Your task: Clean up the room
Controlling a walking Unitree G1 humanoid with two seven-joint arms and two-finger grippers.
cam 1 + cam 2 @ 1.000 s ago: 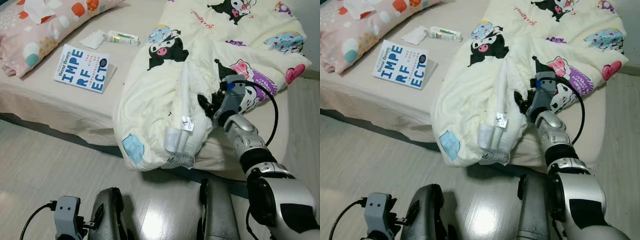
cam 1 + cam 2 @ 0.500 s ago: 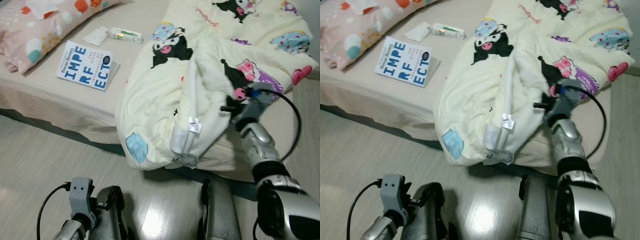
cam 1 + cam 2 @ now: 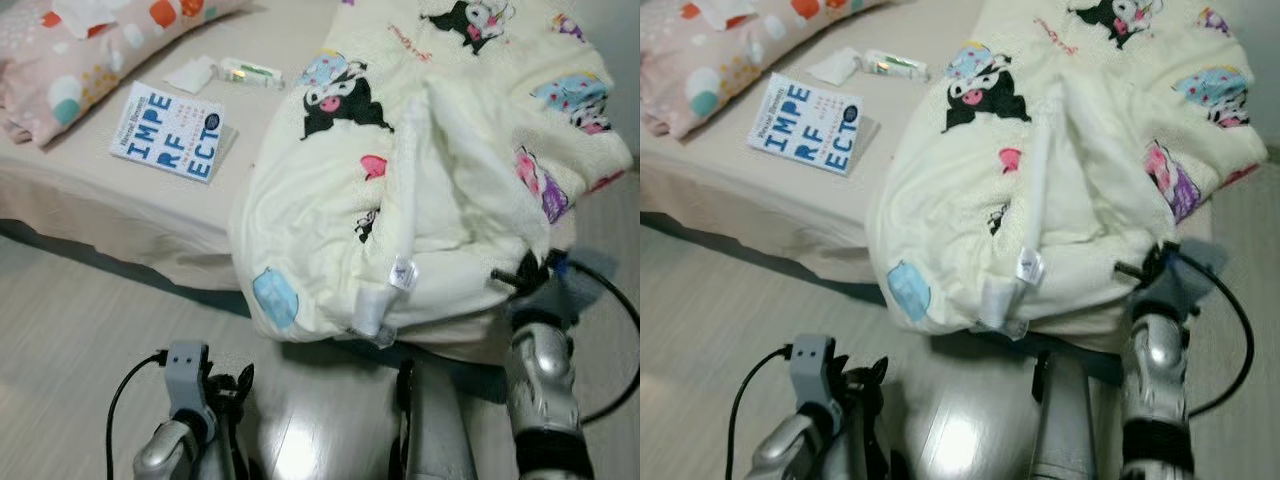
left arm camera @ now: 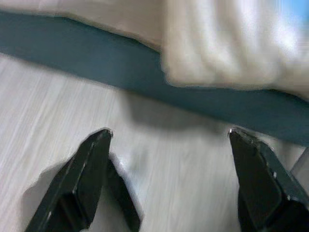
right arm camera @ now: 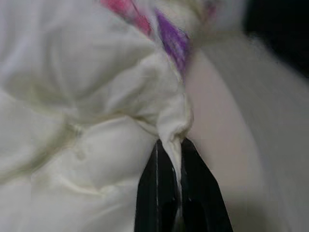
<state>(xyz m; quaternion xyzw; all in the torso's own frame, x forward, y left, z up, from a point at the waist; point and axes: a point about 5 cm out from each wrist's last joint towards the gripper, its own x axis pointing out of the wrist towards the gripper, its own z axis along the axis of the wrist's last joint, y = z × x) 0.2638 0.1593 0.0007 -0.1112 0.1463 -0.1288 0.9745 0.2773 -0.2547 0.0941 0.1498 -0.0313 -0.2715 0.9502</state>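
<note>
While the cream cartoon-print blanket [image 3: 430, 190] lies heaped on the bed [image 3: 150, 215], spilling over its near edge, the right gripper [image 5: 175, 193] sits at that edge with its fingers pressed together on a pinched fold of the blanket. The left gripper [image 4: 169, 174] hangs low over the pale floor [image 4: 58, 106] in front of the bed, its fingers spread wide with nothing between them. Beyond the blanket on the bed lie a book [image 3: 166, 135], a pink pillow [image 3: 70, 60], a crumpled tissue [image 3: 190, 74] and a small tube [image 3: 250, 71].
</note>
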